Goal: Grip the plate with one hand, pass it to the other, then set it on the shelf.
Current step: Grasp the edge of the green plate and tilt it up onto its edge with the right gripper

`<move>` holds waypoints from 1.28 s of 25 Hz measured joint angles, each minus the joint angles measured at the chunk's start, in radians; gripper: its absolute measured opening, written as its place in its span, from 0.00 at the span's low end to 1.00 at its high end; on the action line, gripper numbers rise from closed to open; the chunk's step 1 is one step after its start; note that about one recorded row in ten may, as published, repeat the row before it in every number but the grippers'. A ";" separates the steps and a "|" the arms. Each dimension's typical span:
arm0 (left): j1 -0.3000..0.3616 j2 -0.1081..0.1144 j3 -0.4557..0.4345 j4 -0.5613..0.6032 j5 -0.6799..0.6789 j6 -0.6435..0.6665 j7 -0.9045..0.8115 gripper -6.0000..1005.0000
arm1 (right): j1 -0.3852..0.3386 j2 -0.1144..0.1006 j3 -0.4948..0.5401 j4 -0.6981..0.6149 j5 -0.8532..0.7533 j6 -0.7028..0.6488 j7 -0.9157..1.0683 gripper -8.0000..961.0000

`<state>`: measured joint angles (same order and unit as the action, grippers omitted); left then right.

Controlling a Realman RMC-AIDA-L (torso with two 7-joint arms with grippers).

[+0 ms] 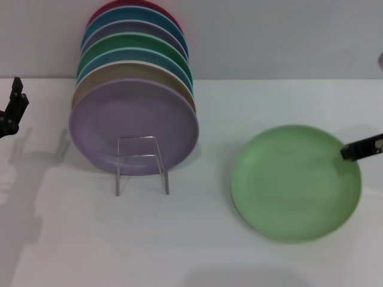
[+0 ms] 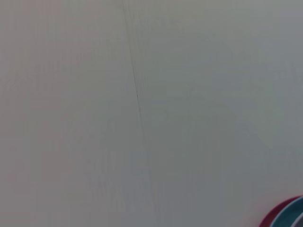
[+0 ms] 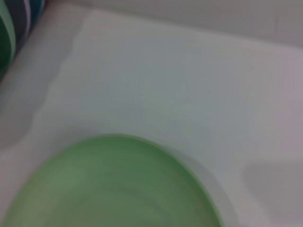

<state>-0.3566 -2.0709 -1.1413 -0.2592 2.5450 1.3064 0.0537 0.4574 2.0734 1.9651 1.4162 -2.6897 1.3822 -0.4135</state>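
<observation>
Held just above the white table [image 1: 191, 239], round matte mint plate [image 1: 293, 182].

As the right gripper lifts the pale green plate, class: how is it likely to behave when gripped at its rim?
The plate looks rigid, so it should hold its shape. Its smooth matte surface may slip between thin fingers. Gripped at one edge, where the right gripper sits, it would probably tilt downward on the far side.

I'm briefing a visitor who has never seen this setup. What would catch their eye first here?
First, the row of colourful plates standing on edge in the wire shelf at the table's back left, a lavender one in front. Next, the pale green plate being lifted on the right, with the right gripper at its far-right rim. The left gripper hangs at the left edge.
</observation>
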 joint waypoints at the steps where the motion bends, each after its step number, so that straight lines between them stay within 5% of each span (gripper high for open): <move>1: 0.000 0.000 0.000 0.000 0.000 0.004 0.000 0.78 | -0.011 0.001 0.004 0.032 0.009 0.000 -0.002 0.04; 12: 0.004 0.003 0.008 -0.030 0.010 0.056 -0.007 0.77 | -0.158 0.004 0.012 0.378 0.168 -0.017 -0.085 0.03; 18: 0.014 0.006 0.004 -0.054 0.012 0.064 -0.008 0.77 | -0.381 0.011 0.001 0.552 0.462 -0.213 -0.329 0.03; 23: 0.020 0.006 0.006 -0.062 0.012 0.076 -0.008 0.77 | -0.466 0.015 0.008 0.427 0.746 -0.318 -0.638 0.03; 32: 0.054 0.016 0.002 -0.140 0.056 0.098 -0.028 0.77 | -0.465 0.012 0.073 0.096 1.127 -0.292 -1.061 0.03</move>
<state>-0.3027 -2.0544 -1.1390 -0.3994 2.6011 1.4044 0.0256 -0.0075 2.0855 2.0379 1.5118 -1.5625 1.0905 -1.4749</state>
